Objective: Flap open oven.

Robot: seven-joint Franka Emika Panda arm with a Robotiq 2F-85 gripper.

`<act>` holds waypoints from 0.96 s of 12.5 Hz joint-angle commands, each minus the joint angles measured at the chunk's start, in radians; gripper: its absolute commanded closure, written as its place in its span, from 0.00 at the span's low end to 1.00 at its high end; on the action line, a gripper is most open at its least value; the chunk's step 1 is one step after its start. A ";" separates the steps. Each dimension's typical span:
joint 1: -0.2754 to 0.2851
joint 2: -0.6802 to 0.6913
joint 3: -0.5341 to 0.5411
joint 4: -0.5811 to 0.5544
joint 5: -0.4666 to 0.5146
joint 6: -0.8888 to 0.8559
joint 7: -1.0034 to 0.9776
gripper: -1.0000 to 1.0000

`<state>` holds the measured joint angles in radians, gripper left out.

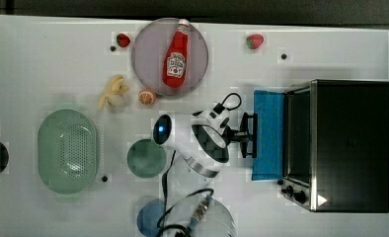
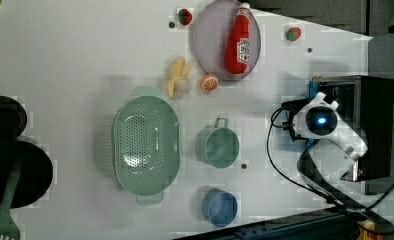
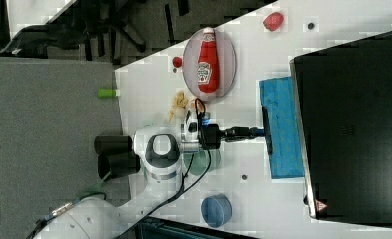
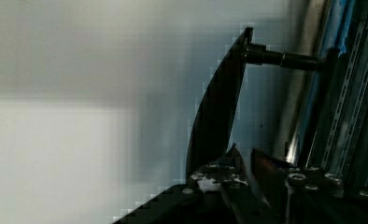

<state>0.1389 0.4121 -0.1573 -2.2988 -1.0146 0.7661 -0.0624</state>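
Oven: the oven (image 1: 350,143) stands on the white desk (image 1: 44,64) at the top view's right, black top up, silver frame and black knobs (image 1: 295,193) facing the top view's left.
Door: the blue-tinted glass door (image 1: 268,133) is flapped partly down, slanting out from the oven's front toward the top view's left; in the right view it shows as a blue panel (image 3: 282,127) just beside the black oven top.
Handle: the dark bar handle (image 1: 252,134) runs along the door's free edge; the wrist view shows it as a dark bar (image 4: 217,109) on a short post.
Gripper: the gripper (image 1: 240,134) reaches slanting down toward the top view's right and meets the handle near its middle; the right view shows it at the bar too (image 3: 256,132).
Jaws: narrowly set and clenched around the handle bar.
Arm: the white arm (image 1: 192,136) lies over the desk's middle, with a black cable looping from the wrist.
Plate: a grey plate (image 1: 150,64) near the top view's upper edge carries a ketchup bottle (image 1: 176,54).
Other items: a green colander (image 1: 68,150), a green cup (image 1: 146,158), a blue cup (image 2: 220,207), a banana (image 1: 112,92), an orange half (image 1: 146,97) and two strawberries (image 1: 123,40) (image 1: 254,41) sit well apart from the oven.
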 commanded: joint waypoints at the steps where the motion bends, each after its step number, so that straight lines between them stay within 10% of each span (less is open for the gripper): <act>1: 0.044 0.049 -0.004 0.030 0.002 -0.037 0.191 0.83; 8: 0.043 0.109 -0.017 0.069 0.021 0.056 0.195 0.83; 12: 0.030 -0.094 -0.037 0.068 0.318 0.107 0.196 0.83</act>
<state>0.1755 0.4138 -0.1964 -2.2656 -0.7012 0.8652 0.0868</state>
